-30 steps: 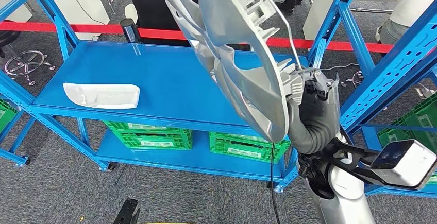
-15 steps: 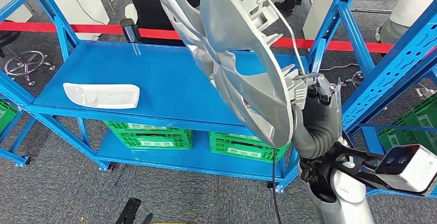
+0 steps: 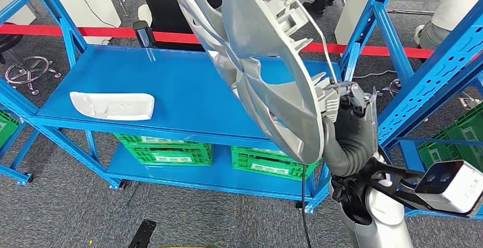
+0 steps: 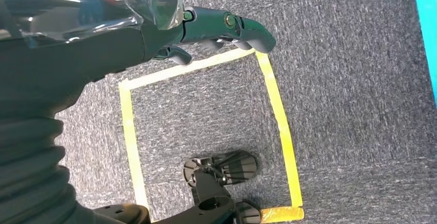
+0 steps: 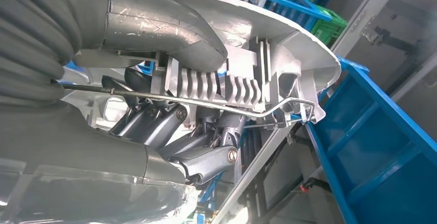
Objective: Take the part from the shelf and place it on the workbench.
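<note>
Since the earlier frame the large silver part (image 3: 267, 60) had shifted only slightly, still raised high in front of the blue shelf (image 3: 171, 97), and the right arm had barely moved. On the left of the shelf's deck lay a small white moulded piece (image 3: 112, 105), well apart from the raised part. Below the deck sat green crates (image 3: 165, 151). The left hand (image 4: 216, 31) hung over grey carpet with a yellow tape square (image 4: 281, 126), fingers curled, holding nothing. Further right, the right hand (image 3: 344, 102) gripped the part's ribbed lower edge, fingers (image 5: 206, 157) wrapped behind it.
</note>
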